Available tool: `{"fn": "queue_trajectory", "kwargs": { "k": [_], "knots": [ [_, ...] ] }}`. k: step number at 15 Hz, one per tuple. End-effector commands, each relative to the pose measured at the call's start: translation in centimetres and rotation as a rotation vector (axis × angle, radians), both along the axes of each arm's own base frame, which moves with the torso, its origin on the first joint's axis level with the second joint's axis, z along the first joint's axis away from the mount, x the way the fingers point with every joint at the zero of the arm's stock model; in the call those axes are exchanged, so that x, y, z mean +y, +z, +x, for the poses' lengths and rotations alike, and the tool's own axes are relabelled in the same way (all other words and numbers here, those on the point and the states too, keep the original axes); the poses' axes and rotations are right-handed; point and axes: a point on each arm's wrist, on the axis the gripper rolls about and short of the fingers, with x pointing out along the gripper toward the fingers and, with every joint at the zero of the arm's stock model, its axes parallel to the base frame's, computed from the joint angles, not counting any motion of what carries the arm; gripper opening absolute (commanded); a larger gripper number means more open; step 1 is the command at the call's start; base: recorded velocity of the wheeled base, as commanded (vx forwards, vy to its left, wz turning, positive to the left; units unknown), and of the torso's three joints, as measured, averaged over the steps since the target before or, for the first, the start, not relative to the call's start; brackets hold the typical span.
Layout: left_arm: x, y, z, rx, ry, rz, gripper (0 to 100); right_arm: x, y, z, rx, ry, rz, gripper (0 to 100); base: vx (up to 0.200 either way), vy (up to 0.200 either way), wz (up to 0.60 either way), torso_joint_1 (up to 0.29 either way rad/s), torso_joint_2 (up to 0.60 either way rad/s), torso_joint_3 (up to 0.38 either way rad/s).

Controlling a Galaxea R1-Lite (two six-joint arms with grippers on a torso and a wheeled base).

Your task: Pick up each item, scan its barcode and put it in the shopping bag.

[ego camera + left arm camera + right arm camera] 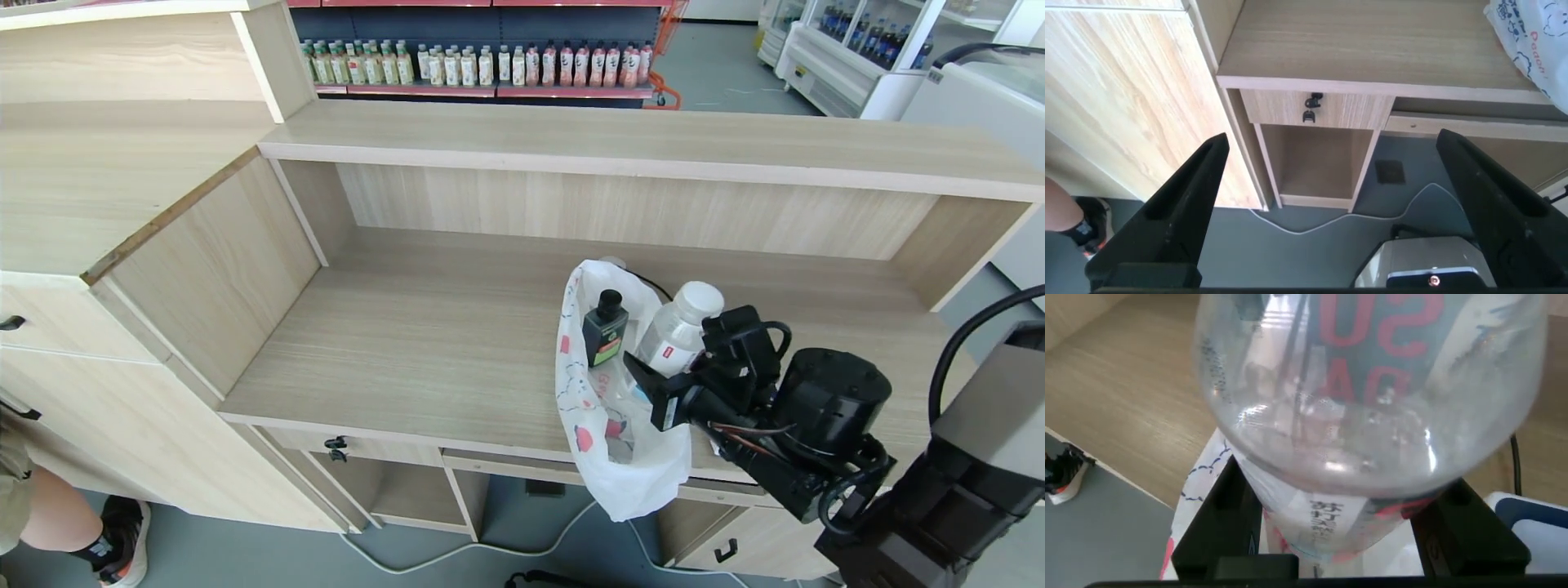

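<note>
A clear plastic bottle (678, 331) with a white cap and a red-and-white label hangs tilted over the mouth of the white shopping bag (588, 408). My right gripper (686, 359) is shut on the bottle's body. In the right wrist view the bottle (1372, 400) sits between the two black fingers of the right gripper (1343, 539), with the bag (1204, 490) below it. Inside the bag stands a dark bottle (605, 329) with a black cap and a green label. My left gripper (1335, 212) is open and holds nothing, well above counter height in front of the counter.
The bag lies on the wooden counter (424, 335) and droops over its front edge. A raised shelf (653, 139) runs along the back and a tall side panel (212, 269) stands on the left. A black cable (653, 286) runs behind the bag.
</note>
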Motion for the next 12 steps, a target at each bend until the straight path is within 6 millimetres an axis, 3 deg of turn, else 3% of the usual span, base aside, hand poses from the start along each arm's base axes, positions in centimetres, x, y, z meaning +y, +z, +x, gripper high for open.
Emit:
{"fn": "queue_trajectory", "kwargs": {
  "k": [1, 6, 12],
  "knots": [
    [0.0, 0.0, 0.0, -0.001, 0.001, 0.000, 100, 0.6, -1.7, 0.8, 0.038, 0.007, -0.025, 0, 0.000, 0.000, 0.00, 0.000, 0.00, 0.000],
    [0.0, 0.0, 0.0, -0.001, 0.001, 0.002, 100, 2.0, -3.1, 3.2, 0.028, 0.005, -0.020, 0, 0.000, 0.000, 0.00, 0.000, 0.00, 0.000],
    [0.0, 0.0, 0.0, -0.001, 0.003, 0.002, 100, 2.6, -5.5, 4.4, 0.055, 0.001, -0.064, 0, 0.000, 0.000, 0.00, 0.000, 0.00, 0.000]
  ]
}}
